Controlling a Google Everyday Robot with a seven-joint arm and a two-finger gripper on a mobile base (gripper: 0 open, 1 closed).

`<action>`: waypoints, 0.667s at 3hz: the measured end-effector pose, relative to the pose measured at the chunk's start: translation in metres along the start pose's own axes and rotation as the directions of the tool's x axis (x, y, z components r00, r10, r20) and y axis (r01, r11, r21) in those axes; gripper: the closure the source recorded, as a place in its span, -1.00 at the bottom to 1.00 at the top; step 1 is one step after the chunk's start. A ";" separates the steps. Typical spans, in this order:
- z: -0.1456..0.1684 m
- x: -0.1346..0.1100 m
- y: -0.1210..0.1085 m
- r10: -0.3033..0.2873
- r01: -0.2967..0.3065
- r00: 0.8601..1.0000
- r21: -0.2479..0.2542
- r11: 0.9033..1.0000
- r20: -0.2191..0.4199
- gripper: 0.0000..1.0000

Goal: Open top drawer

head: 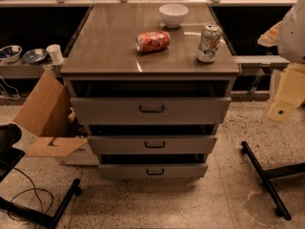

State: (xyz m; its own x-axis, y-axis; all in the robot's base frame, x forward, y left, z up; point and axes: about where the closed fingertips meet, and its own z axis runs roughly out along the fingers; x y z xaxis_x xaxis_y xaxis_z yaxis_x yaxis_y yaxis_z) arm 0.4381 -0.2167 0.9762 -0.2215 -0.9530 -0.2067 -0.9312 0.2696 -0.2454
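Jaws at right edge, open; top drawer (151, 109) partly out, well apart

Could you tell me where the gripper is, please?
The gripper hangs at the camera view's right edge, right of the top drawer, apart from its handle.

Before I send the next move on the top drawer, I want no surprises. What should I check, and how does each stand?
1. Top drawer pulled out past the cabinet top: ok.
2. Its handle unobstructed: ok.
3. Gripper at the handle: not ok, it hangs off to the right, well away from it.
4. Upright can standing steady near the right front edge: ok.
5. Black stand leg clear of the approach path: cannot tell.
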 end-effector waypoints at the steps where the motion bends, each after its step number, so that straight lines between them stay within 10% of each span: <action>1: 0.000 0.000 0.000 0.000 0.000 1.000 0.000 1.000 0.000 -1.00; 2: 0.019 -0.021 -0.001 -0.039 0.039 0.998 -0.009 0.999 -0.058 -1.00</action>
State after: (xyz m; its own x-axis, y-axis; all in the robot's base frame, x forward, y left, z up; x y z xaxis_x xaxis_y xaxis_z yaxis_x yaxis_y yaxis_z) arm 0.4490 -0.1939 0.9626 -0.2014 -0.9693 -0.1413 -0.9415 0.2313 -0.2450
